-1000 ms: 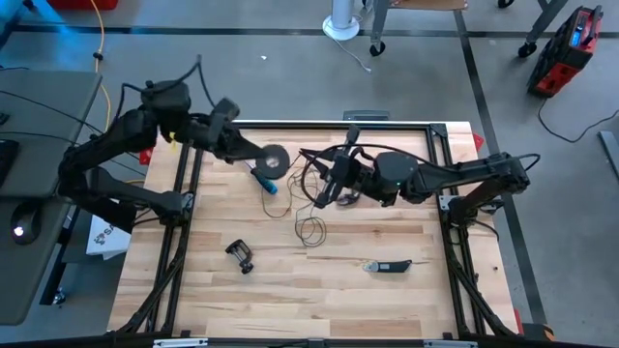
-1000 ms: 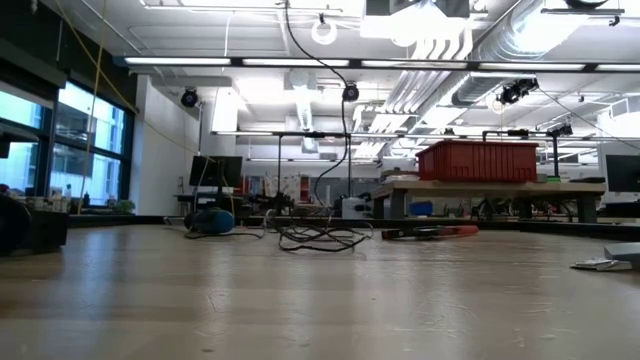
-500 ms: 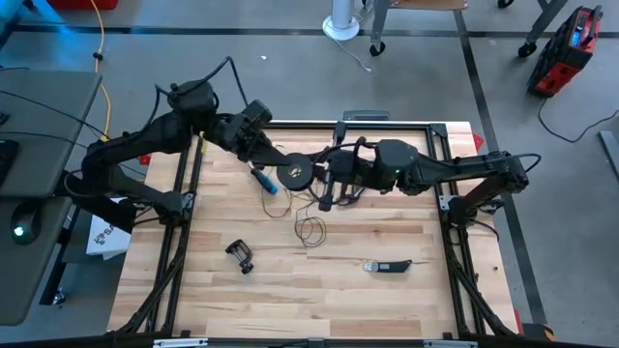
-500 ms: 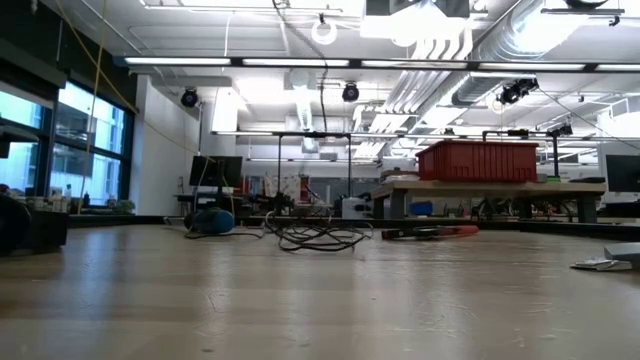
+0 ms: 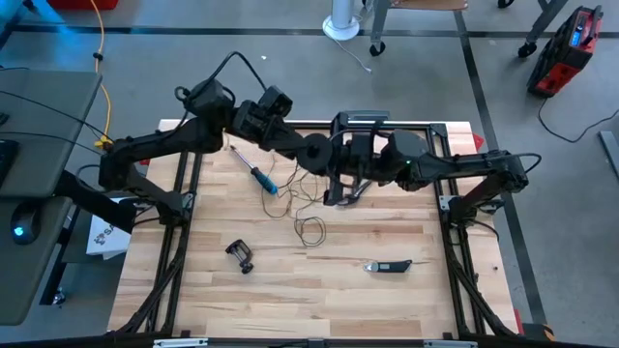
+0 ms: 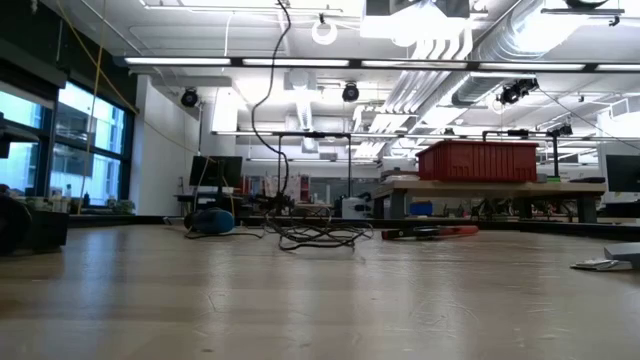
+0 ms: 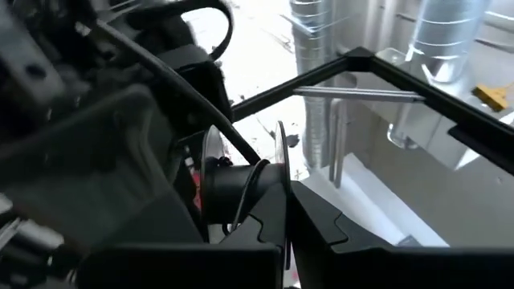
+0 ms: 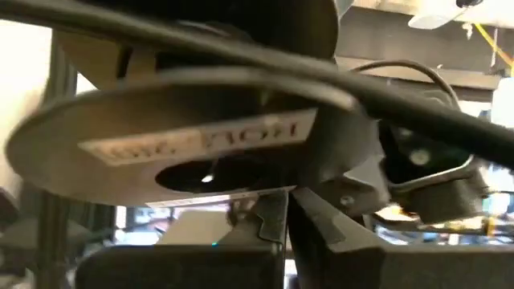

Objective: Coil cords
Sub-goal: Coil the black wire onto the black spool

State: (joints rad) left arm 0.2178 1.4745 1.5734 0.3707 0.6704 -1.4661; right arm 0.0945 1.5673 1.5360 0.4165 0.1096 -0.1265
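While both arms are meeting above the table's twelve o'clock edge, the reel is hanging between them.

High view: the left gripper (image 5: 302,150) is carrying the small round black reel (image 5: 313,154) with its fingers pressed together on the disc, and the right gripper (image 5: 340,184) is hovering just at its three o'clock, fingers together. The hair-thin dark cord (image 5: 309,228) is trailing down to loose loops on the pale plank table (image 5: 290,290), near six o'clock of the reel.
Low view: the cord (image 6: 318,238) is lying as a tangled flat heap.
Left wrist view: the reel (image 7: 241,186) is showing smooth flat flanges and a wound hub.
Right wrist view: the reel's glossy disc (image 8: 177,160) is filling the frame. I judge the slack wire could snag on the blue-handled screwdriver (image 5: 263,180) or slip off the flange.
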